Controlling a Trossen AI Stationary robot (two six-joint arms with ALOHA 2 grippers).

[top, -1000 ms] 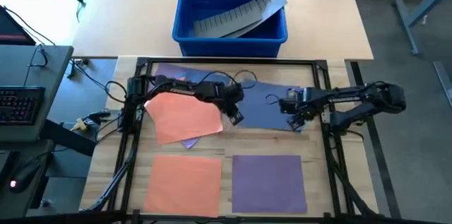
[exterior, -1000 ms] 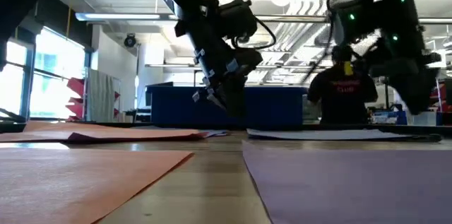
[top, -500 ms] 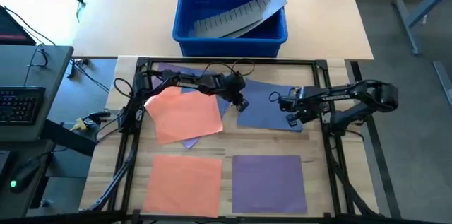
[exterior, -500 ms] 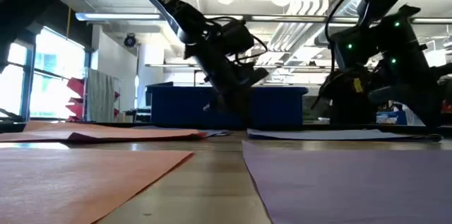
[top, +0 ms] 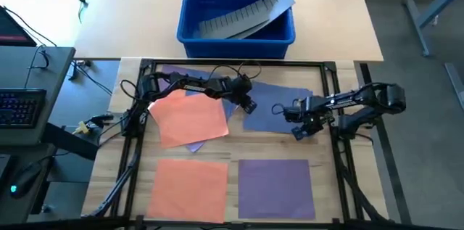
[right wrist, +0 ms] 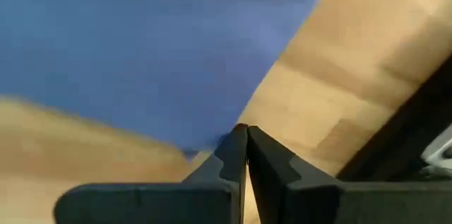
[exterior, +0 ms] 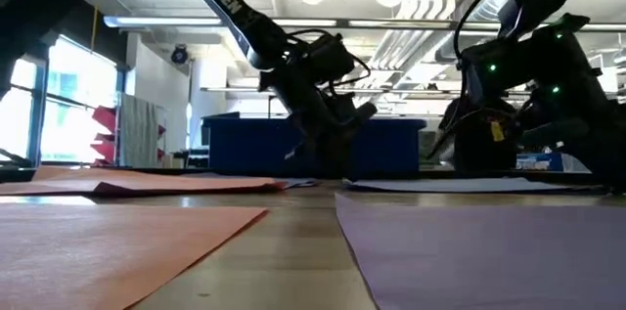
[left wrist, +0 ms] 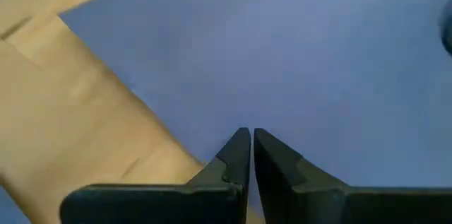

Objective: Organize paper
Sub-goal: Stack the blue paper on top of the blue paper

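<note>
Lying flat, blue paper (top: 274, 107), slightly skewed

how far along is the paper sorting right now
Two sheets look placed: an orange sheet and a purple sheet lie flat side by side at the near edge. In hand: the left gripper and the right gripper, both shut, sit at opposite edges of the blue sheet. Left: the tilted orange sheet lying over purple paper.
</note>
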